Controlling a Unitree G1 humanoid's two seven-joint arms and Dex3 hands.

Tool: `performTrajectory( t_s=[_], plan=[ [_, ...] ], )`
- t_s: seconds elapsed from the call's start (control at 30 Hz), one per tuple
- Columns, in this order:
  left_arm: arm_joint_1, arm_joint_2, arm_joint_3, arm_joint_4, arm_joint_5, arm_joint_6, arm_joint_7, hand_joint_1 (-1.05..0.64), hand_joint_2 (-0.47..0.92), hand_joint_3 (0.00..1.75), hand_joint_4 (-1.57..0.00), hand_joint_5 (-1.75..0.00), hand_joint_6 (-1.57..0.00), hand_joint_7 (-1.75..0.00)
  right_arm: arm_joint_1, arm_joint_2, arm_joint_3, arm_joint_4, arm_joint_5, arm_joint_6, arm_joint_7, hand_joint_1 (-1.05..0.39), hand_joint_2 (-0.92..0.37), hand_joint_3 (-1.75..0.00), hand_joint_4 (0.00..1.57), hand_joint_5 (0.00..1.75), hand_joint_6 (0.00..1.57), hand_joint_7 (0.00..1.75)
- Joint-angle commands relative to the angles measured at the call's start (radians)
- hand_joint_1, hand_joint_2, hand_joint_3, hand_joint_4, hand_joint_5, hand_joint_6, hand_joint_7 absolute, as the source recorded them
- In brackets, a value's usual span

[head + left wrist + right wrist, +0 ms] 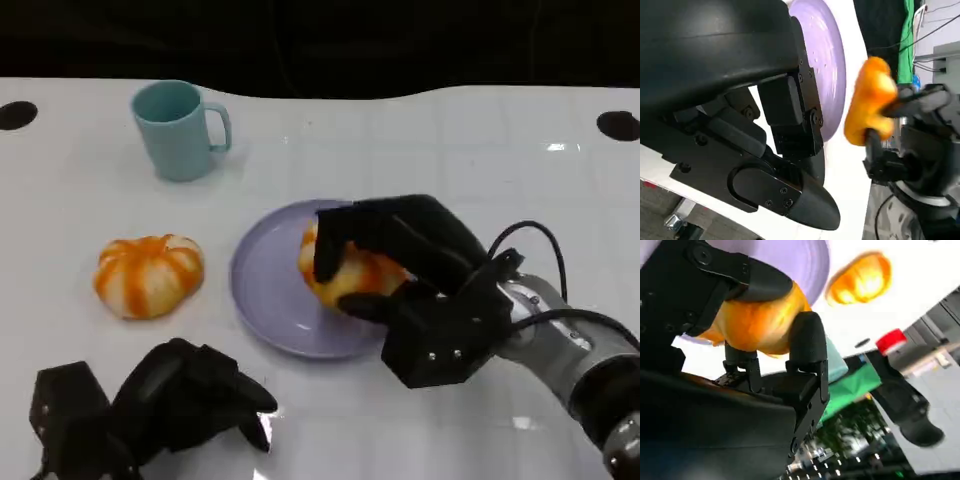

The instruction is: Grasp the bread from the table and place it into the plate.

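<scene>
A white tabletop [420,130] runs across the scene, with a dark background behind its far edge. Over the right part of a lilac plate [265,290] near the middle of the tabletop, an orange-and-white bread roll [355,278] is gripped by the robot's right hand [410,275], whose black fingers wrap over the roll's top and sides. The right wrist view confirms the grip, with fingers [807,342] pressed around the orange bread; whether the roll already touches the plate cannot be told. The right hand's silver forearm [575,365] leads away from the plate toward the near right corner. To the left of the plate, apart from it, lies a second orange-and-white roll [148,274]. Beyond the plate and to its left stands an upright pale teal mug [178,130], handle pointing right. In front of the plate, at the near left, the left hand [175,400] rests low over the tabletop, fingers curled inward and holding nothing.
</scene>
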Motion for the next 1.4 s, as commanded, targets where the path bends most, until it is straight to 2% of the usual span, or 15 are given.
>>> performTrajectory(
  t_s=[0.03, 0.07, 0.13, 0.2, 0.37, 0.7, 0.83, 1.03, 1.07, 1.13, 1.17, 1.27, 1.3, 1.33, 1.4],
  plan=[
    [0.007, 0.01, 0.0, 0.002, -0.002, -0.012, -0.007, -1.05, 0.86, 0.0, -1.23, -0.91, -1.56, -0.03, -0.024, -0.025, 0.01, -0.011, -0.005, 0.005, 0.038, -0.42, -0.88, -0.25, 0.4, 0.94, 0.48, 0.34],
    [0.006, 0.009, 0.0, 0.003, -0.004, -0.008, -0.009, -1.05, 0.86, 0.0, -1.23, -0.91, -1.56, -0.03, -0.023, -0.034, 0.016, -0.022, -0.013, 0.014, 0.051, -0.46, -0.9, -0.23, 0.34, 0.89, 0.43, 0.31],
    [0.006, 0.009, 0.0, 0.001, -0.006, -0.002, -0.011, -1.05, 0.86, 0.0, -1.23, -0.91, -1.57, -0.03, -0.017, -0.047, 0.025, -0.048, -0.026, 0.034, 0.072, -0.66, -0.92, -0.28, 0.13, 0.77, 0.26, 0.2],
    [0.006, 0.009, 0.0, 0.0, -0.007, 0.0, -0.012, -1.05, 0.86, 0.0, -1.23, -0.91, -1.57, -0.03, -0.009, -0.056, 0.03, -0.071, -0.035, 0.051, 0.081, -0.77, -0.92, -0.32, 0.03, 0.72, 0.17, 0.14],
    [0.007, 0.008, -0.001, -0.002, -0.003, 0.001, -0.004, -1.05, 0.86, 0.0, -1.24, -0.91, -1.57, -0.03, 0.027, -0.091, 0.038, -0.163, -0.052, 0.099, 0.116, -0.91, -0.92, -0.39, 0.0, 0.55, 0.07, 0.07],
    [0.009, 0.005, 0.001, -0.007, -0.006, 0.008, -0.004, -1.05, 0.85, 0.0, -1.24, -0.9, -1.57, -0.03, 0.102, -0.139, 0.015, -0.303, -0.018, 0.126, 0.189, -0.95, -0.92, -0.4, 0.0, 0.45, 0.05, 0.05],
    [0.007, 0.001, 0.006, -0.003, -0.014, 0.006, -0.01, -1.05, 0.84, 0.0, -1.23, -0.88, -1.57, -0.04, 0.158, -0.177, -0.004, -0.387, 0.019, 0.126, 0.238, -0.93, -0.92, -0.38, 0.06, 0.49, 0.1, 0.07],
    [0.013, 0.003, 0.005, -0.007, -0.013, -0.002, -0.012, -1.05, 0.84, 0.0, -1.24, -0.87, -1.57, -0.03, 0.2, -0.19, -0.02, -0.444, 0.034, 0.149, 0.256, -0.89, -0.92, -0.39, 0.21, 0.59, 0.19, 0.1],
    [0.017, 0.003, 0.004, -0.011, -0.012, -0.003, -0.01, -1.05, 0.84, 0.0, -1.24, -0.87, -1.57, -0.03, 0.202, -0.19, -0.023, -0.452, 0.035, 0.152, 0.259, -0.87, -0.92, -0.4, 0.21, 0.79, 0.27, 0.11],
    [0.021, 0.005, 0.001, -0.018, -0.006, -0.006, -0.007, -1.05, 0.84, 0.0, -1.25, -0.87, -1.57, -0.03, 0.203, -0.186, -0.027, -0.459, 0.033, 0.157, 0.258, -0.85, -0.92, -0.41, 0.2, 0.97, 0.34, 0.11],
    [0.023, 0.006, -0.001, -0.02, -0.003, -0.007, -0.006, -1.05, 0.85, 0.01, -1.25, -0.87, -1.57, -0.03, 0.202, -0.183, -0.028, -0.46, 0.033, 0.159, 0.256, -0.82, -0.92, -0.39, 0.22, 1.1, 0.47, 0.17],
    [0.024, 0.005, 0.0, -0.023, -0.005, -0.003, -0.007, -1.05, 0.85, 0.01, -1.25, -0.87, -1.57, -0.03, 0.194, -0.174, -0.026, -0.453, 0.031, 0.17, 0.256, -0.78, -0.92, -0.38, 0.19, 1.28, 0.59, 0.3],
    [0.023, 0.005, 0.0, -0.022, -0.003, -0.006, -0.003, -1.05, 0.85, 0.01, -1.25, -0.87, -1.57, -0.03, 0.192, -0.172, -0.025, -0.452, 0.036, 0.173, 0.264, -0.78, -0.92, -0.38, 0.18, 1.3, 0.59, 0.32],
    [0.023, 0.005, -0.001, -0.021, -0.001, -0.009, 0.0, -1.05, 0.85, 0.0, -1.26, -0.88, -1.57, -0.03, 0.192, -0.172, -0.025, -0.452, 0.04, 0.175, 0.27, -0.76, -0.92, -0.36, 0.14, 1.18, 0.53, 0.31],
    [0.022, 0.004, -0.001, -0.02, 0.002, -0.013, 0.004, -1.05, 0.85, 0.0, -1.26, -0.88, -1.57, -0.03, 0.191, -0.171, -0.025, -0.453, 0.044, 0.177, 0.277, -0.75, -0.92, -0.35, 0.12, 1.11, 0.5, 0.3]
  ],
)
